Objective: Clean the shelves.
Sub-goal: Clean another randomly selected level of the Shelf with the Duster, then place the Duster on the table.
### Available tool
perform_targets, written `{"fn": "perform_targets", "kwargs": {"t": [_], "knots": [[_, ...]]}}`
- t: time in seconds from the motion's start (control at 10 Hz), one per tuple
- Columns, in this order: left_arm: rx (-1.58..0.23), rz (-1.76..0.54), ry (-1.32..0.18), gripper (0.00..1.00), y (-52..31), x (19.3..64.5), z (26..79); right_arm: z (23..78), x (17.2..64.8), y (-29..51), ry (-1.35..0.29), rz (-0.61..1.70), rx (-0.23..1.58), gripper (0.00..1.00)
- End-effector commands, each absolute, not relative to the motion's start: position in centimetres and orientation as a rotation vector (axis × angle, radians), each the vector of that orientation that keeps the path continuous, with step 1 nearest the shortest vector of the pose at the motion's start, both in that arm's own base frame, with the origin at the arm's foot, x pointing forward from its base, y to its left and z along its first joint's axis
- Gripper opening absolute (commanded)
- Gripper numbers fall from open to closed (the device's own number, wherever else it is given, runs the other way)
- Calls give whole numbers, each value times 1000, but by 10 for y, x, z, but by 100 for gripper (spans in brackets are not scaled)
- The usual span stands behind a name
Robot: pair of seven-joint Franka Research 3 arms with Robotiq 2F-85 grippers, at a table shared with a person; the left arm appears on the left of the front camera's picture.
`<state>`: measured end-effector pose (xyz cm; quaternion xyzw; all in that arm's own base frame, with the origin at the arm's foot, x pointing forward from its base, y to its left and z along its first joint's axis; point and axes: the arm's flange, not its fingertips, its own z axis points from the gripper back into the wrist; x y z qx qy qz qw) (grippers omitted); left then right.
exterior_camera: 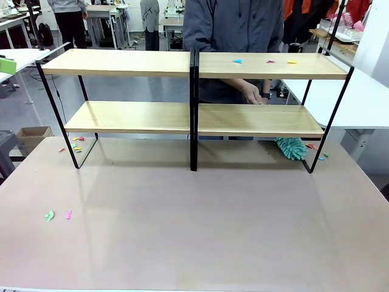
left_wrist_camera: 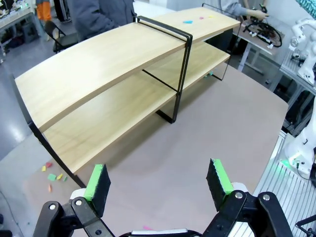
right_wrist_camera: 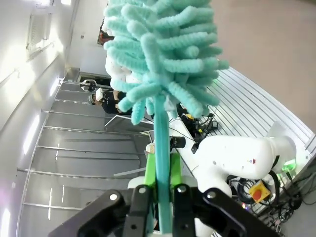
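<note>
The shelves stand across the far half of the beige table, two light-wood tiers in a black frame. Small coloured paper scraps lie on the top right board and appear again as scraps in the left wrist view. My left gripper is open and hovers above the table, facing the shelves from their left end. My right gripper is shut on the thin handle of a teal fluffy duster, whose head points away from the wrist.
A person stands behind the shelves with a hand between the tiers. A teal duster head rests on the table under the lower right board. Scraps lie at the table's left, scraps by the left leg, scraps by the right leg.
</note>
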<state>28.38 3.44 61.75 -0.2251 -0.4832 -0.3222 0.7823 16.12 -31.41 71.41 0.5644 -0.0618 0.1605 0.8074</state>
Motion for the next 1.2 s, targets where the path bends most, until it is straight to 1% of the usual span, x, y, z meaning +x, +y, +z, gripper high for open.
{"fn": "perform_targets", "kwargs": {"t": [0.0,1.1], "knots": [[-495,-698,-1043,100,34,285,616,714,158,-312,-140,344,1204,12],[-495,-698,-1043,100,34,285,616,714,158,-312,-140,344,1204,12]]}}
